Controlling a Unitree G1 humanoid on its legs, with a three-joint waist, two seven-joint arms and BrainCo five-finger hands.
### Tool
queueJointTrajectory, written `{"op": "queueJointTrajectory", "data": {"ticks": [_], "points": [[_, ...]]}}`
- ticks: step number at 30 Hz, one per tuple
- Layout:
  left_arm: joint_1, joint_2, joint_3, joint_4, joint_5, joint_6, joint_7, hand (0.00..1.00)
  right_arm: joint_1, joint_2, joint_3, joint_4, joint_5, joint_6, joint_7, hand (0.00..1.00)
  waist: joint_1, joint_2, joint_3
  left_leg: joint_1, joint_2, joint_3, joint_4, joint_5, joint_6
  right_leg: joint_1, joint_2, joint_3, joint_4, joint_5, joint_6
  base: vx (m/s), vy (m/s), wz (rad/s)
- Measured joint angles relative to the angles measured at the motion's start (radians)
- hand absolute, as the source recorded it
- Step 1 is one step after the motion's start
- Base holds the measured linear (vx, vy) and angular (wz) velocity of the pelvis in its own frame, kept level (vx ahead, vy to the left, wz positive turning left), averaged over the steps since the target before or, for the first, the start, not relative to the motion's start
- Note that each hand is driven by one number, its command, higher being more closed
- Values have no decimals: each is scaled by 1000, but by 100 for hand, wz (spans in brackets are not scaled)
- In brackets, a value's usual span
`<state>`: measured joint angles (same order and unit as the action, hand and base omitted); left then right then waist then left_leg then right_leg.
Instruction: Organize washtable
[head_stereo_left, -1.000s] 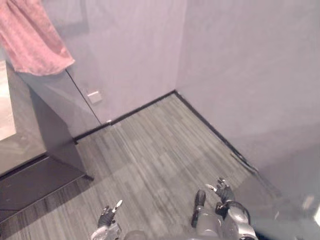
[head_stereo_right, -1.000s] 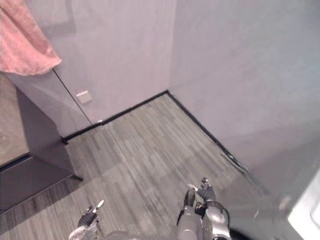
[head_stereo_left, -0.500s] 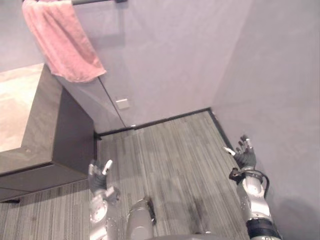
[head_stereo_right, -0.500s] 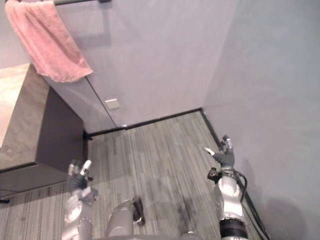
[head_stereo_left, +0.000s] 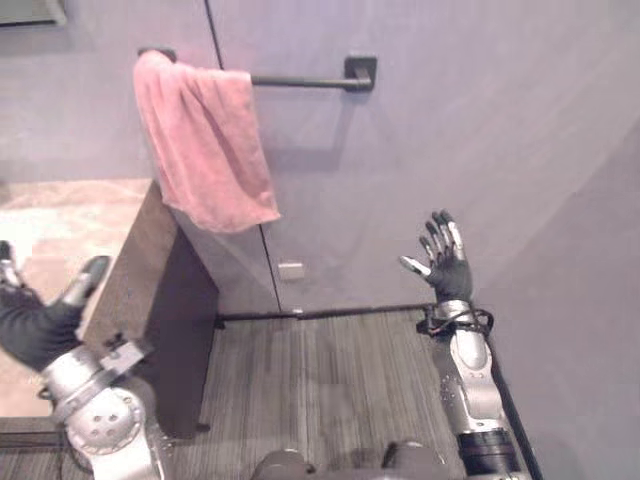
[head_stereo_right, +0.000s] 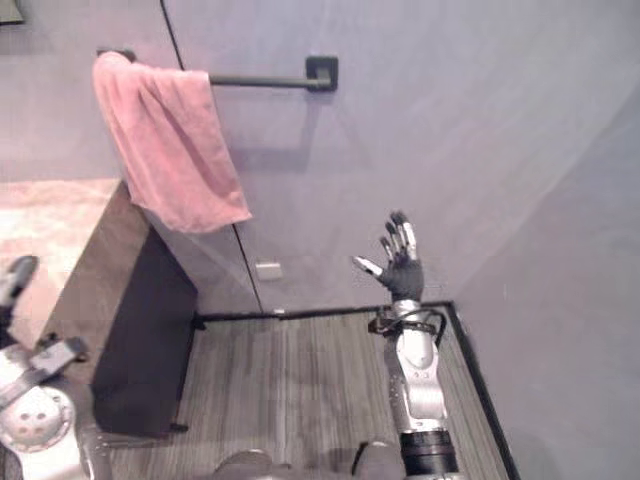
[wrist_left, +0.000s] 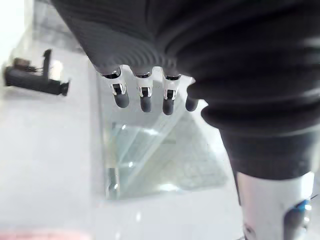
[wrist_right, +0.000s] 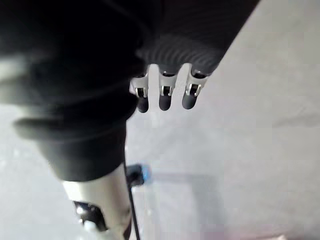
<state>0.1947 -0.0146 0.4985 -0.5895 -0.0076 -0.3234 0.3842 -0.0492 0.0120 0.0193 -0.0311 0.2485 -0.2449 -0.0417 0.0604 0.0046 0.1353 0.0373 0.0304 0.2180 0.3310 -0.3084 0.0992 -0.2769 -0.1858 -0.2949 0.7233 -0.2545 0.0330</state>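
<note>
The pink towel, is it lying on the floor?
No, the pink towel hangs over the left end of the dark bar on the wall.

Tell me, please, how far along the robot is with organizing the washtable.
Done: nothing looks tidied so far. In hand: nothing; the left hand, open, is raised by the washtable, and the right hand, open, is lifted before the wall. Left: apparently the whole job; the pink towel hangs bunched at one end of the towel bar.

Right robot hand (head_stereo_left: 447, 268) up, fingers spread (thumb out); left robot hand (head_stereo_left: 35, 325) higher, fingers approx. straight.
</note>
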Motion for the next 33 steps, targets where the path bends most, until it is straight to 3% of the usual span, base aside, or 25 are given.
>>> {"op": "queueJointTrajectory", "data": {"ticks": [1,2,3,4,5,6,7,8,9,11,13,16,17,18,19,21,23,24,28,31,33], "points": [[-8,0,14,-8,2,-2,19,0,0,-1,1,1,5,-3,2,0,2,-1,-5,14,0,-9,-10,-5,-9,-8,11,-16,-111,16,5,366,-51,61],[-23,0,28,-21,12,-1,57,0,0,-4,13,7,10,-6,2,0,2,-5,-12,30,-4,-20,-21,-17,-33,-5,25,-61,-273,74,2,405,-69,57],[-31,-1,53,-44,31,3,92,0,3,-13,37,19,17,-9,2,0,6,-16,-20,64,-8,-35,-15,-45,-78,-4,32,-85,-386,172,-22,553,-118,89],[-31,-3,45,-51,96,24,127,0,25,-32,57,34,17,-8,4,0,4,-7,-37,90,7,-60,29,-76,-124,22,40,-73,-364,237,-56,524,-120,93],[-34,-7,32,-53,133,40,139,0,32,-41,61,44,17,-7,5,0,2,-8,-45,82,25,-74,97,-81,-131,41,41,-84,-344,222,-59,557,-160,113],[-42,-25,-1,-70,226,83,143,0,43,-55,62,50,15,4,7,0,-2,28,-29,1,81,-81,341,-61,-163,100,51,-137,-339,182,-59,518,-139,80],[-40,-50,-27,-95,276,103,137,0,44,-67,64,49,12,15,16,0,13,71,-28,-86,157,-76,570,36,-197,160,93,-147,-351,151,-66,493,-121,45],[-35,-62,-29,-104,288,106,134,0,41,-70,69,49,6,20,21,0,21,88,-27,-128,184,-75,657,114,-204,188,109,-143,-365,142,-73,466,-35,-23],[-26,-59,-36,-108,297,108,124,0,42,-67,73,52,-8,20,24,0,36,91,-29,-185,228,-70,766,142,-201,229,123,-129,-415,137,-80,451,9,-43],[-26,-49,-64,-107,292,115,114,0,40,-59,65,52,-15,20,18,0,34,85,-34,-247,271,-37,780,107,-151,280,118,-115,-481,150,-61,451,6,-30],[-23,-56,-68,-99,270,124,98,0,39,-59,48,54,-12,21,14,0,34,67,-32,-272,325,-20,619,94,-135,336,94,-90,-537,162,-43,427,36,-36],[-16,-57,-58,-75,221,132,93,0,29,-57,49,56,-2,19,-4,0,31,53,-40,-232,332,-37,278,101,-145,361,66,-83,-552,170,-31,249,118,-36],[-14,-57,-44,-58,196,135,94,0,24,-59,49,57,0,16,-14,0,31,63,-48,-199,318,-78,68,157,-187,364,62,-80,-555,177,-19,358,334,-57],[-7,-57,-16,-28,171,140,90,0,3,-63,55,57,-1,23,-13,0,31,95,-70,-177,315,-103,-68,315,-204,366,74,-67,-570,192,8,370,428,-69],[-12,-33,40,25,133,146,78,0,-24,-47,76,70,-1,31,-9,0,26,73,-81,-156,293,-106,-88,291,-278,381,60,-55,-599,197,48,365,437,-45],[-37,15,133,126,82,177,78,0,-35,-16,124,82,-2,23,-4,0,9,22,-97,-139,227,-93,-129,295,-270,382,-1,-58,-623,220,85,212,264,-4],[-42,44,207,188,54,212,85,0,-34,7,173,91,-2,40,1,0,6,-7,-104,-103,198,-65,-149,294,-268,387,-32,-51,-626,237,103,112,178,-24],[-51,62,221,223,38,231,86,0,-51,14,221,91,-3,55,5,0,8,-10,-106,-83,187,-56,-160,293,-267,401,-41,-54,-640,247,105,22,137,-25],[-54,37,219,229,-1,243,63,0,-164,26,367,104,-13,76,48,0,13,7,-110,-72,164,-43,-243,310,-255,394,-51,-58,-673,216,124,-96,-12,2],[-5,-53,206,201,11,251,28,0,-164,23,405,106,-33,100,69,0,13,65,-133,-22,168,-27,-358,372,-258,394,-40,-65,-677,210,130,-76,-54,6],[19,-66,193,177,26,251,17,0,-163,19,403,106,-36,100,69,0,10,89,-142,-18,176,-22,-388,398,-258,391,-28,-77,-686,210,129,-23,-46,8]]}}
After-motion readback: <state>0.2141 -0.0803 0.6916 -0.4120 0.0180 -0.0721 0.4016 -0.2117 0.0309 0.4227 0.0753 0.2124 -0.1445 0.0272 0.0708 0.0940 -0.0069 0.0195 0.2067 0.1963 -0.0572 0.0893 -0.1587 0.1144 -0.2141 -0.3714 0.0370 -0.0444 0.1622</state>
